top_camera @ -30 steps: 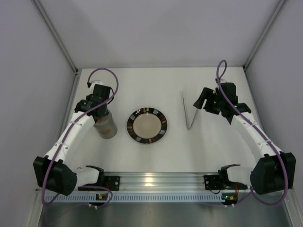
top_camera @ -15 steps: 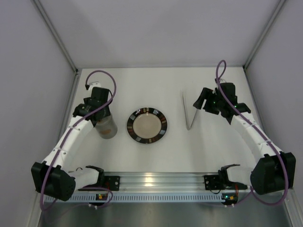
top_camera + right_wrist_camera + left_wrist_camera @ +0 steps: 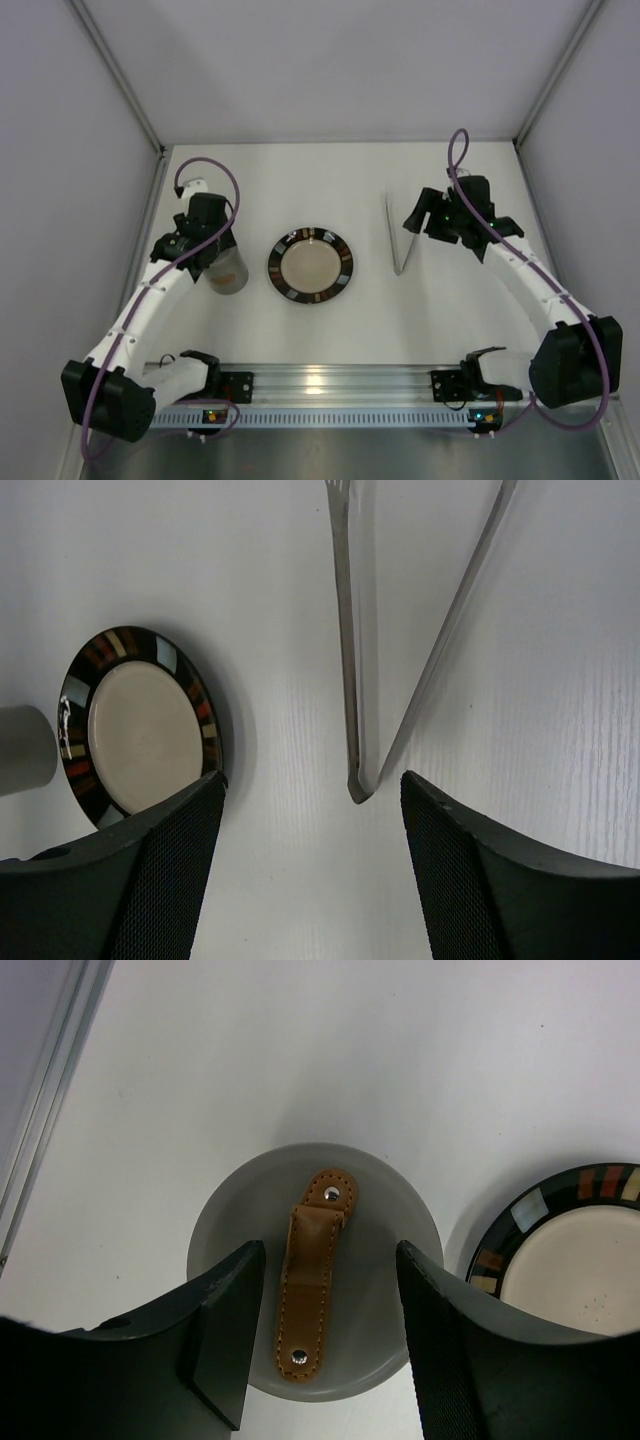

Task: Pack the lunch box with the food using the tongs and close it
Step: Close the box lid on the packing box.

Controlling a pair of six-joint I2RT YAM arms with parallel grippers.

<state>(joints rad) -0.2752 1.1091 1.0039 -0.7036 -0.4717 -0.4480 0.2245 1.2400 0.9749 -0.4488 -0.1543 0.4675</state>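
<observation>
Tan handle (image 3: 312, 1280) on grey lid (image 3: 390, 1230) shown only by left wrist, left pincer (image 3: 330, 1250) open astride it, lunch box (image 3: 230, 272) at 9 o'clock of plate (image 3: 275, 264), tongs (image 3: 399, 245) at 3 o'clock under open right pincer (image 3: 312, 776)

White tabletop (image 3: 300, 180), pale grey walls (image 3: 330, 70), aluminium rail (image 3: 330, 380).

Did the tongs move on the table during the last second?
No. The tongs lie in the same place, to the right of the plate, with the same gap to its rim.
</observation>
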